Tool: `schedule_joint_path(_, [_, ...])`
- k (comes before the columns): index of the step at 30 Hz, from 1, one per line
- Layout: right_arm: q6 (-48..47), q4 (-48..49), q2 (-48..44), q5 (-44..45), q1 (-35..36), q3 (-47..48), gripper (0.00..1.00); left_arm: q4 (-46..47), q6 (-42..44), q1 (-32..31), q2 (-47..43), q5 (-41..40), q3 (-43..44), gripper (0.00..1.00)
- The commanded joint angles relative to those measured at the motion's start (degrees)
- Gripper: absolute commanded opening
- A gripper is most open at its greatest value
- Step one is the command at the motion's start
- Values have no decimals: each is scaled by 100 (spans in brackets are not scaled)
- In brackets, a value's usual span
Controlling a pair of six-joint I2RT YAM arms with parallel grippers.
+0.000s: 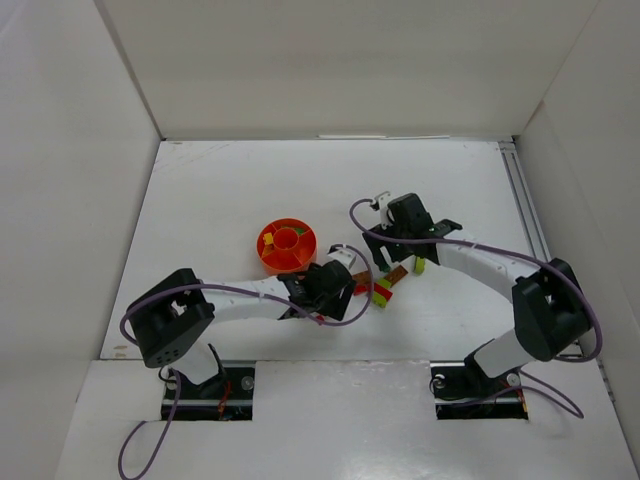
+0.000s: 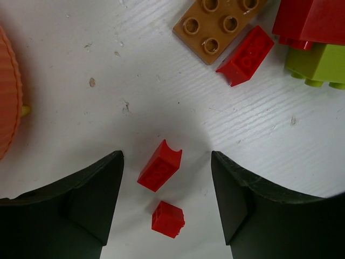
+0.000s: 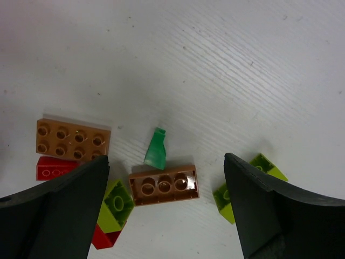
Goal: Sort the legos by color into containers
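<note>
My left gripper (image 2: 167,183) is open just above the table, with a long red brick (image 2: 159,165) and a small red cube (image 2: 168,219) lying between its fingers. Ahead of it lie a brown plate (image 2: 218,27), a red brick (image 2: 246,55) and a lime brick (image 2: 318,63). The red-orange bowl (image 1: 287,246) sits left of it with a yellow piece inside. My right gripper (image 3: 167,189) is open over an upturned brown brick (image 3: 164,185) and a green slope piece (image 3: 156,149). Lime bricks (image 3: 116,204) lie beside both its fingers, and a brown plate (image 3: 73,138) lies at its left.
White walls box in the table on the left, back and right. A rail (image 1: 527,215) runs along the right edge. The loose bricks (image 1: 385,282) cluster between the two grippers.
</note>
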Motion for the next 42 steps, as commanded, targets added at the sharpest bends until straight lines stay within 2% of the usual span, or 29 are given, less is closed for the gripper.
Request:
schedule_joint_path(1, [160, 310, 208, 170, 243, 230, 91, -122, -58, -29, -77, -207, 237, 63])
schedule_joint_path(4, [467, 363, 350, 556, 314, 283, 88, -183, -58, -29, -147, -260, 307, 64])
schedule_joint_path(6, [738, 502, 429, 697, 314, 213, 81, -183, -58, -29, -148, -313, 368, 66])
schedule_joint_path(12, [1319, 793, 429, 1075, 314, -42, 71, -183, -58, -29, -394, -366, 422, 66])
schedule_joint_path(14, [1451, 907, 429, 1137, 314, -95, 71, -183, -58, -29, -455, -366, 422, 67])
schedule_joint_path(22, [1575, 1066, 868, 1137, 314, -148, 67, -236, -58, -29, -569, -427, 422, 67])
schedule_joint_path(26, [1628, 1119, 921, 1014, 314, -270, 61, -288, -58, -29, -631, -427, 422, 67])
schedule_joint_path(27, [1628, 1119, 921, 1014, 314, -341, 57, -289, -58, -29, -684, -488, 422, 67])
schedule_joint_path(29, [1628, 1066, 921, 1014, 253, -420, 57, -289, -111, -29, -684, -489, 422, 67])
schedule_joint_path(33, [1689, 1013, 798, 962, 252, -622, 48, -289, -111, -29, -737, -550, 369, 67])
schedule_joint_path(42, [1523, 952, 491, 962, 252, -544, 19, -394, -49, -29, -790, -612, 422, 67])
